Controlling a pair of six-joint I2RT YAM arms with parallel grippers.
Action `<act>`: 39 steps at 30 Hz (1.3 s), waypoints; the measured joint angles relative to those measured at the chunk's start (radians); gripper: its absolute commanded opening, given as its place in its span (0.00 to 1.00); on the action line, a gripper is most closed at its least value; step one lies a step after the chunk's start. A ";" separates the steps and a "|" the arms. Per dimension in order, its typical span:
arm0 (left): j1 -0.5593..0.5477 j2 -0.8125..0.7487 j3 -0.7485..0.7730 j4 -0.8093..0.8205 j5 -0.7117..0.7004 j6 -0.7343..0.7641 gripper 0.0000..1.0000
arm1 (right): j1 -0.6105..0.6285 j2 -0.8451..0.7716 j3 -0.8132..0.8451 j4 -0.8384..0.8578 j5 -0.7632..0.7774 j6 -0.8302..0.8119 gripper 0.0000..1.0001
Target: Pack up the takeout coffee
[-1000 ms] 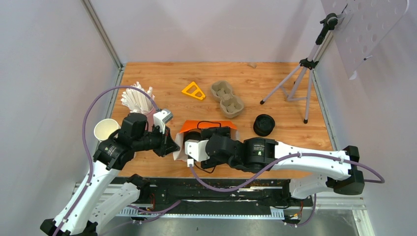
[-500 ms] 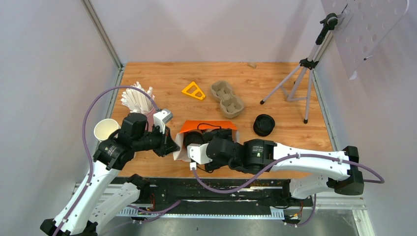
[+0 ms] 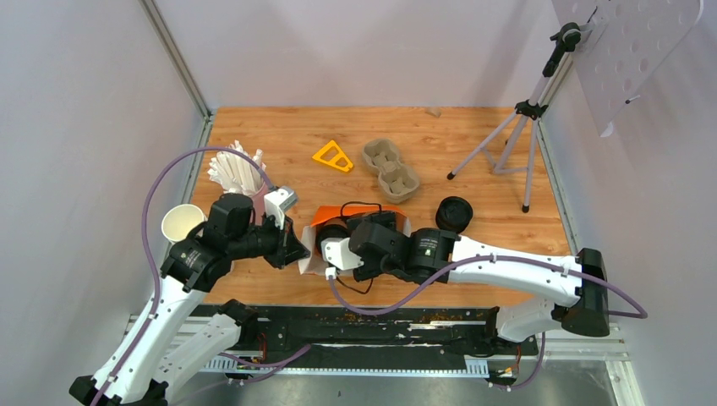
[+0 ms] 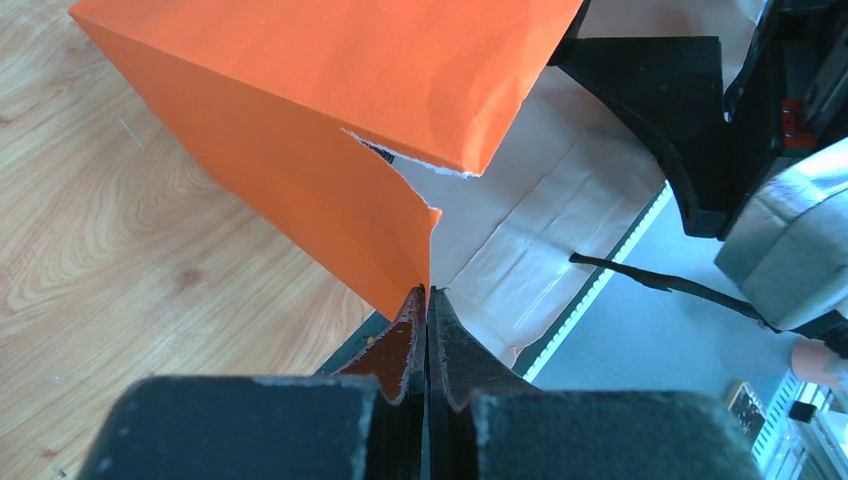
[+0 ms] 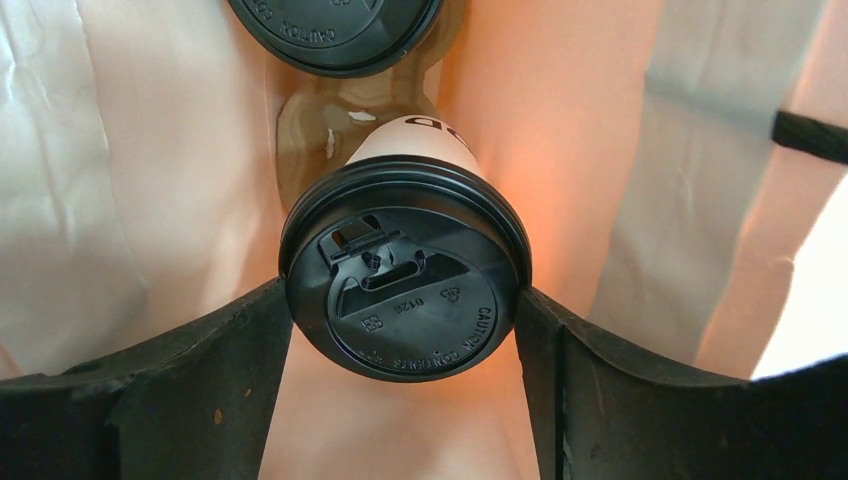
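An orange paper bag (image 3: 359, 215) with a white inside lies near the table's front edge. My left gripper (image 4: 428, 292) is shut on the torn rim of the bag (image 4: 300, 110), holding its mouth up. Inside the bag, my right gripper (image 5: 405, 295) is shut on a takeout coffee (image 5: 405, 260), a white cup with a black lid, one finger on each side of the lid. A second black-lidded cup (image 5: 335, 30) stands just beyond it. A brownish moulded shape (image 5: 300, 130) shows under the cups. In the top view the right wrist (image 3: 380, 244) covers the bag's mouth.
A grey-brown pulp carrier (image 3: 391, 169) and an orange triangle (image 3: 332, 156) lie behind the bag. A stack of black lids (image 3: 455, 214) sits to its right. White straws (image 3: 235, 172) and a cream cup (image 3: 182, 222) stand at the left. A tripod (image 3: 516, 139) stands at the back right.
My right arm has swung a little to the left and pushed farther into the bag with the cup. The left gripper has kept its hold on the rim.
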 measured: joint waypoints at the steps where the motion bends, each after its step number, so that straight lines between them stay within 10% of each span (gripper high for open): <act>1: 0.000 0.001 0.000 0.001 0.000 0.002 0.01 | -0.005 0.004 0.000 0.002 -0.005 -0.006 0.71; 39: 0.000 0.024 0.000 0.051 0.009 -0.002 0.01 | -0.031 0.107 0.000 0.019 0.008 -0.047 0.71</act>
